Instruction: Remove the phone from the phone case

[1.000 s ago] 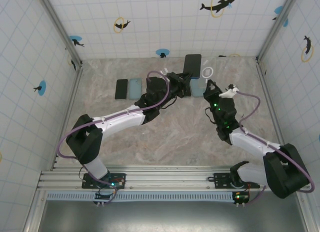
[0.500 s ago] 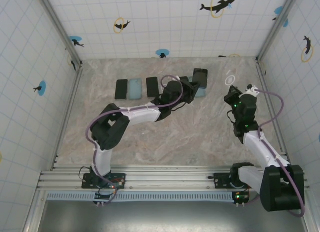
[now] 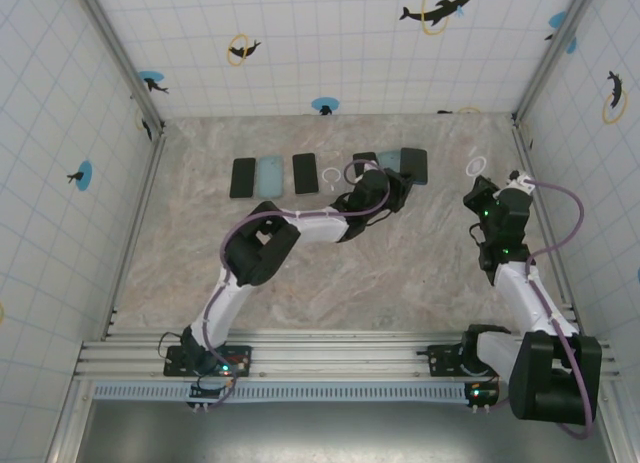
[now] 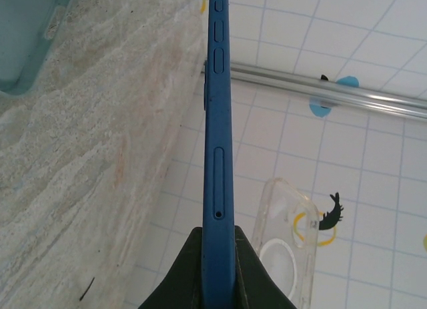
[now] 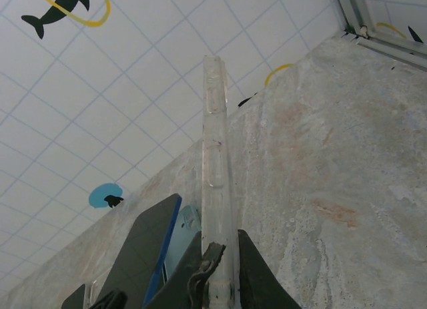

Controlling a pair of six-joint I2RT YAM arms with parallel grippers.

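The marble-patterned counter (image 3: pixel 300 273) carries a row of phones and cases along its far side, with a black phone (image 3: pixel 243 177) at the left end. The left tool (image 4: pixel 218 239) is clamped on the blue phone (image 4: pixel 219 122), held edge-on above the row's right end. To its right and apart from it, the right tool (image 5: pixel 217 245) pinches the clear case (image 5: pixel 215 122), which is empty and raised edge-on. A pale blue case (image 4: pixel 27 42) lies flat near the phone.

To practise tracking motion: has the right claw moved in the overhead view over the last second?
Yes. The right claw, shut on the clear case, has swung right, away from the teal case and toward the right wall rail.
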